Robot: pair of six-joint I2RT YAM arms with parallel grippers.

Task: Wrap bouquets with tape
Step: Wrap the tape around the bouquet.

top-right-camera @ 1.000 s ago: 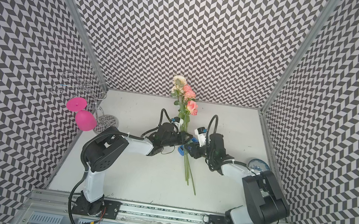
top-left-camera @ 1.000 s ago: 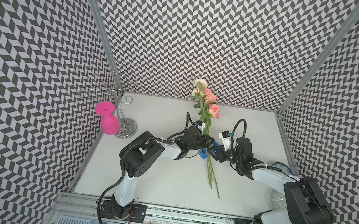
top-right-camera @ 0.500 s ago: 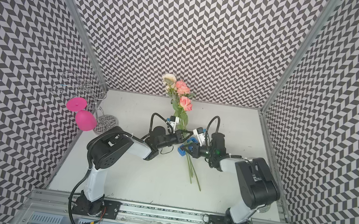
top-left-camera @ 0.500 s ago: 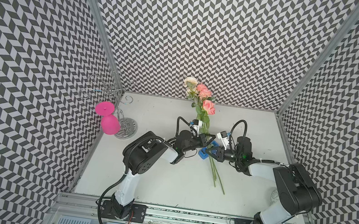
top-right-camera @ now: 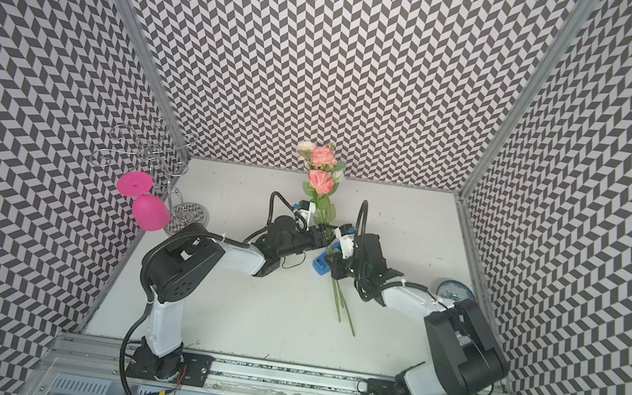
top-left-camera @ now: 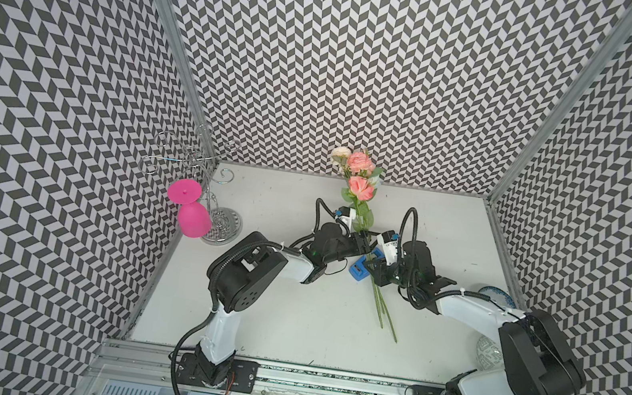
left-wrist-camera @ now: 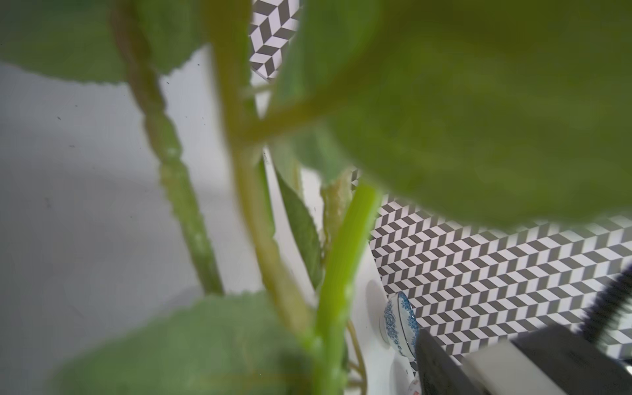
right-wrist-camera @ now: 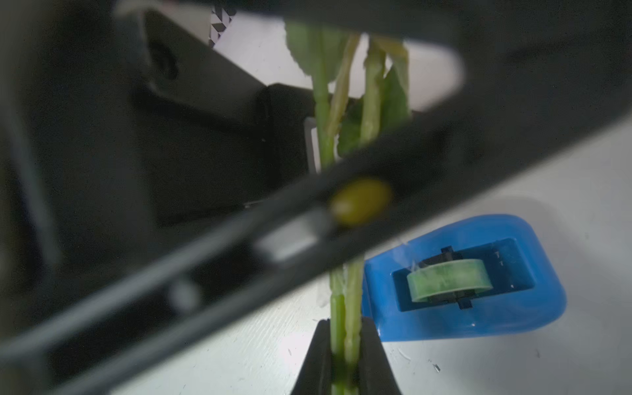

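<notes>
White tabletop (top-left-camera: pixel 281 311), chevron walls (top-left-camera: pixel 366 67). Bouquet (top-left-camera: pixel 358 190) of fake roses, likely light & springy, is pinched by right gripper (right-wrist-camera: pixel 343 345) on bare stems below the leaves, prob. the best hold. Left gripper (top-left-camera: pixel 365 241) further up-stem: open, can't tell if closing; blue tape dispenser (right-wrist-camera: pixel 475 284) just beside right gripper's tips.

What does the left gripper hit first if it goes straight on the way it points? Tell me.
The rose stems, which stand right in front of the left gripper. Depth beyond them is unclear.
</notes>
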